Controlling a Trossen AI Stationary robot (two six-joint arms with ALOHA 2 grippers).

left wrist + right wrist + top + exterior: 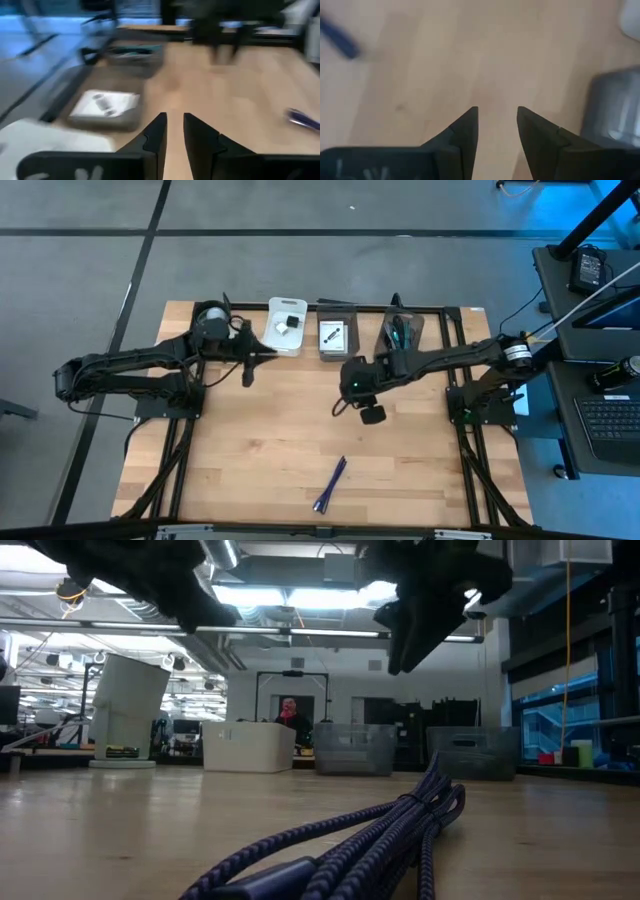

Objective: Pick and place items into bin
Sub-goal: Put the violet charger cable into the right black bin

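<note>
Purple cable (380,830) — tabletop, right gripper (497,125) parted, empty

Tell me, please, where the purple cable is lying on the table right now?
In the high view the purple cable lies alone on bare wood near the table's front edge, around the middle, well below the right gripper and far from the bins.
</note>
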